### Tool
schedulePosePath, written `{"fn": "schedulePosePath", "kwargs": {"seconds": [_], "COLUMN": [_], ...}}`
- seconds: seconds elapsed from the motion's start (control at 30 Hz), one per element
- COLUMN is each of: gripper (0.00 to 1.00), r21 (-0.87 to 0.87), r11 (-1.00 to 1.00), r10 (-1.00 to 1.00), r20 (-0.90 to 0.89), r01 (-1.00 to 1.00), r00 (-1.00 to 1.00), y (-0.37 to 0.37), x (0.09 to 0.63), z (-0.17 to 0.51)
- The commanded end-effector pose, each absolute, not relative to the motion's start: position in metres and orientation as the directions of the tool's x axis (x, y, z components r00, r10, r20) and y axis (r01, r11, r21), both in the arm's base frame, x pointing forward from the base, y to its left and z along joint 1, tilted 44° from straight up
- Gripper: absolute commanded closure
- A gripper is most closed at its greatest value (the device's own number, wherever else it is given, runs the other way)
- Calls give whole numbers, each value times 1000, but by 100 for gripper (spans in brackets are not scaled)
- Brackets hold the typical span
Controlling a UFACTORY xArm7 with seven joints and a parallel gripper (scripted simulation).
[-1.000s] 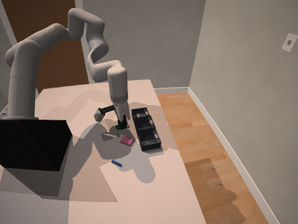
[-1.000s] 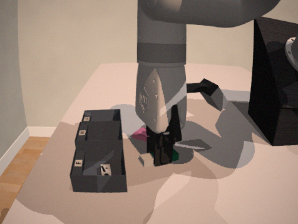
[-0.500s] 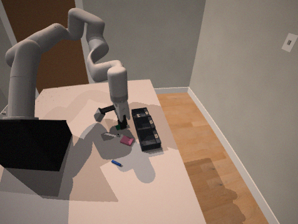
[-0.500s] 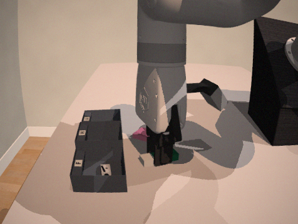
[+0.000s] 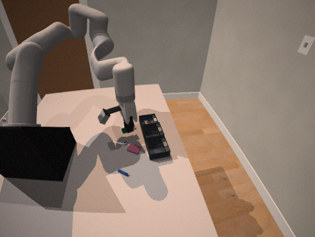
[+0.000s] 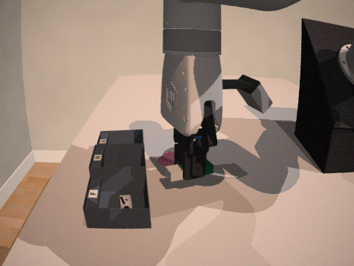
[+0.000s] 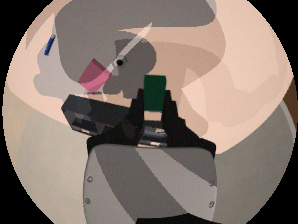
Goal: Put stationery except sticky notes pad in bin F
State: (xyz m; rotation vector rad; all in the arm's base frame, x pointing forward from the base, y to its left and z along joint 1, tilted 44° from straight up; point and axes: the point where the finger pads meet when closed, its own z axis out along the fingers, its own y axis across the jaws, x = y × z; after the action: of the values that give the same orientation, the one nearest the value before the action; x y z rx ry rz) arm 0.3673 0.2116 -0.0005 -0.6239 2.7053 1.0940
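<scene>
My gripper (image 5: 129, 129) (image 6: 195, 171) (image 7: 153, 97) is shut on a green and white eraser-like block (image 5: 124, 130) (image 6: 175, 173) (image 7: 155, 87), held a little above the table beside the bins. Bin F (image 6: 119, 218) is the nearest of three joined dark bins in the exterior view; a metal sharpener (image 6: 126, 201) lies in it. The pink sticky-note pad (image 5: 134, 149) (image 6: 166, 158) (image 7: 91, 77) lies on the table. A short blue stick (image 5: 123, 172) (image 7: 49, 45) lies farther off. A pale, thin, pointed strip of light falls near the pad.
A small round black thing (image 5: 125, 143) (image 7: 119, 62) lies by the pale pointed strip of light; I cannot tell what it is. The middle bin (image 6: 120, 157) and the far bin stand in line with bin F. A large black block (image 5: 36, 153) (image 6: 323, 111) stands by the arm's base.
</scene>
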Motion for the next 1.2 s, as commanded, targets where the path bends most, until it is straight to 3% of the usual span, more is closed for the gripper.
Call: {"fn": "schedulePosePath", "kwargs": {"seconds": [0.0, 1.17], "gripper": [100, 100], "r21": [626, 626], "r11": [648, 648], "r10": [-318, -317], "r20": [-296, -296], "r01": [-434, -434], "r00": [-901, -901], "y": [201, 195], "x": [368, 388], "z": [11, 38]}}
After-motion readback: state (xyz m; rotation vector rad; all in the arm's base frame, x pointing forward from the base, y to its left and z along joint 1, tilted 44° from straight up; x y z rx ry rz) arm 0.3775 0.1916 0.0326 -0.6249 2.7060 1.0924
